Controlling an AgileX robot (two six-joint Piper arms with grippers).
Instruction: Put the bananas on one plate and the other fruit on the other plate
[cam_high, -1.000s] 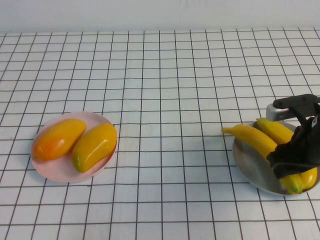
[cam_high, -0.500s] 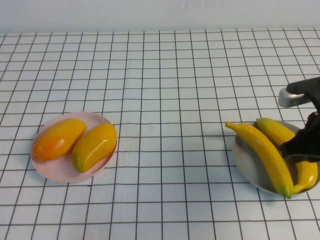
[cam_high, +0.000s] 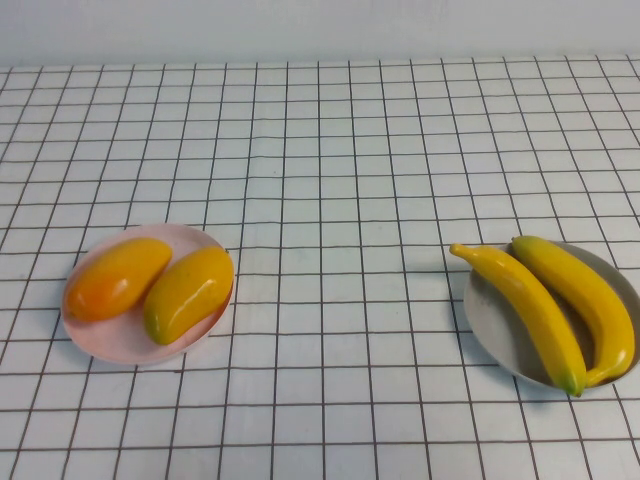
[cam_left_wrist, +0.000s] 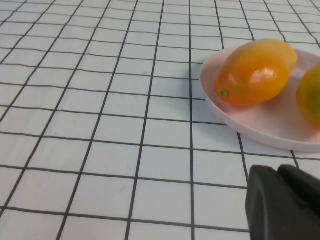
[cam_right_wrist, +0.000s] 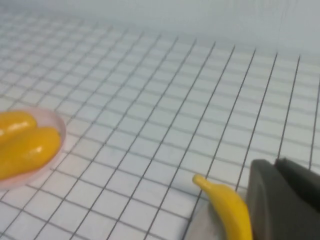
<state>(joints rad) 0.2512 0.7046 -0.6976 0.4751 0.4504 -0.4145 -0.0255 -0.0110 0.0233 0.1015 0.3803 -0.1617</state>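
Two bananas (cam_high: 525, 310) (cam_high: 585, 300) lie side by side on the grey plate (cam_high: 495, 325) at the right. The orange mango (cam_high: 118, 277) and the yellow-green mango (cam_high: 190, 292) lie on the pink plate (cam_high: 110, 345) at the left. Neither gripper shows in the high view. In the left wrist view my left gripper (cam_left_wrist: 278, 172) is shut and empty, low over the table beside the pink plate (cam_left_wrist: 260, 132) and the orange mango (cam_left_wrist: 257, 72). In the right wrist view my right gripper (cam_right_wrist: 274, 164) is shut and empty, high above the table.
The table is a white cloth with a black grid and ends at a pale wall at the back. The right wrist view shows the pink plate (cam_right_wrist: 57, 131) with both mangoes far across the table.
My right arm has drawn back off the right edge of the high view. The banana it stood over now lies uncovered on the grey plate.
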